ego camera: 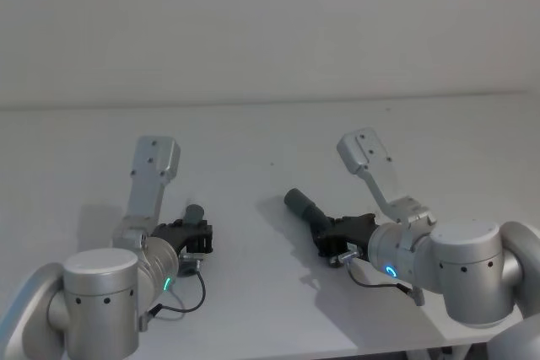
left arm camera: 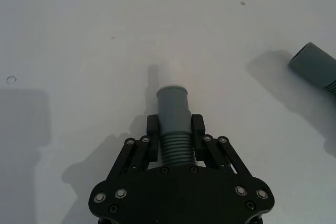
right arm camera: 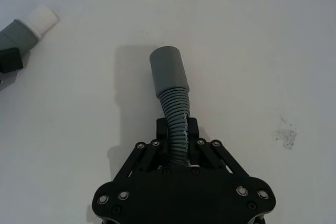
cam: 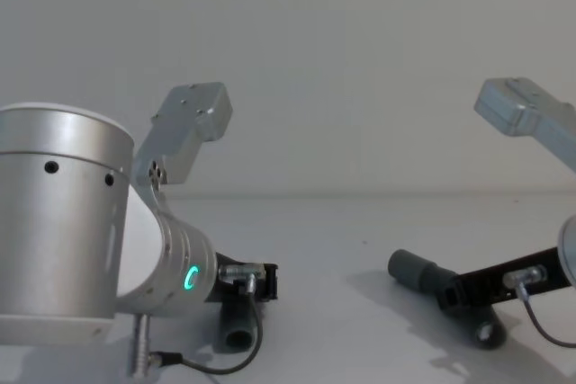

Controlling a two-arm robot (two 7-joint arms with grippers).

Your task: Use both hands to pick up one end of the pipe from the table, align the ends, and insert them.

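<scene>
My left gripper [left arm camera: 175, 139] is shut on the ribbed part of the shorter pipe piece [left arm camera: 173, 109], whose white tip [left arm camera: 171, 75] points away from the wrist. In the head view this gripper [ego camera: 194, 235] is at the near left of the table [ego camera: 253, 309]. At the near right, my right gripper [right arm camera: 177, 134] is shut on the ribbed middle of the longer pipe piece [right arm camera: 177, 113]. Its smooth grey collar [right arm camera: 168, 72] sticks out ahead and casts a shadow on the table. The collar [ego camera: 301, 203] angles towards the left gripper, and a gap of table separates the two ends.
The white table [cam: 342, 249] runs back to a plain wall. A grey camera bracket [ego camera: 152, 176] rises over the left wrist and another bracket [ego camera: 371, 162] over the right. A thin cable [ego camera: 190, 301] loops by the left wrist. A small dark smudge [right arm camera: 286, 134] marks the tabletop.
</scene>
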